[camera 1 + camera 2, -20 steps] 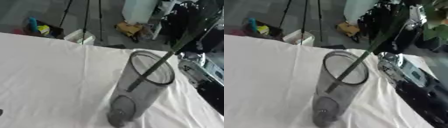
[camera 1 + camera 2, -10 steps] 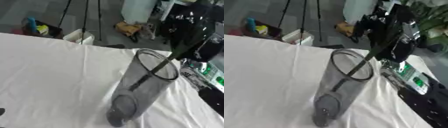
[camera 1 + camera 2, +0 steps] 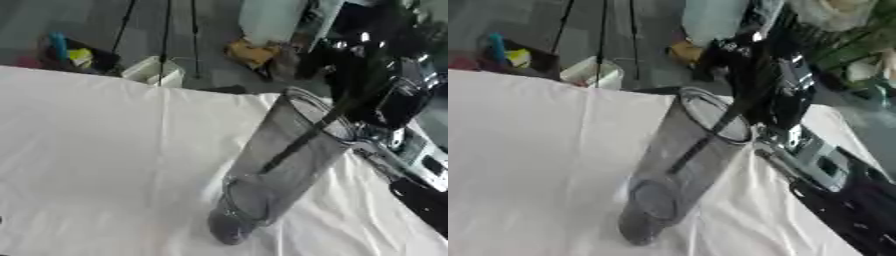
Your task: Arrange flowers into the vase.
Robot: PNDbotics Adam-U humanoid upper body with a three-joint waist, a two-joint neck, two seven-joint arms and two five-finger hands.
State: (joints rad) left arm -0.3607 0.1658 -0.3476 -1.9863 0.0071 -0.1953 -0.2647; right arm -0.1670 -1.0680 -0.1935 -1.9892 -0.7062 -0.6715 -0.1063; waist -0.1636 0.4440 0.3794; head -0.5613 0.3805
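A: Vase (image 3: 276,172): tall, smoky clear glass, standing on the counter (image 3: 96,150), which is under a white cloth. It looks tilted, though that could be the camera.

B: And the flower?

A: Stem (image 3: 302,142) is already inside the vase, dark and thin, running on a slant from low in the vase up across the rim on the far right side. Above the rim it carries on toward a pale bloom (image 3: 833,10) and green leaves at the top right, seen in the right eye view.

B: Robot hand?

A: Right robot hand (image 3: 776,80) sits just right of the vase rim, black with silver parts, up against the stem. I cannot tell whether its fingers are pinching the stem or spread; it blurs into the dark arm. Left robot hand shows in no view.

B: How will things handle?

A: My guess is that the stem is light and fairly stiff, but snaps or kinks if bent against the rim. Best held mid-stem, above the rim and below the leaves, never at the bloom, which would crush. The vase is glass, tall and narrow at the base, so probably top-heavy and easy to tip with a sideways nudge at the rim. The cloth under it may slip or bunch.

B: Risk?

A: The arm is crowding the rim.
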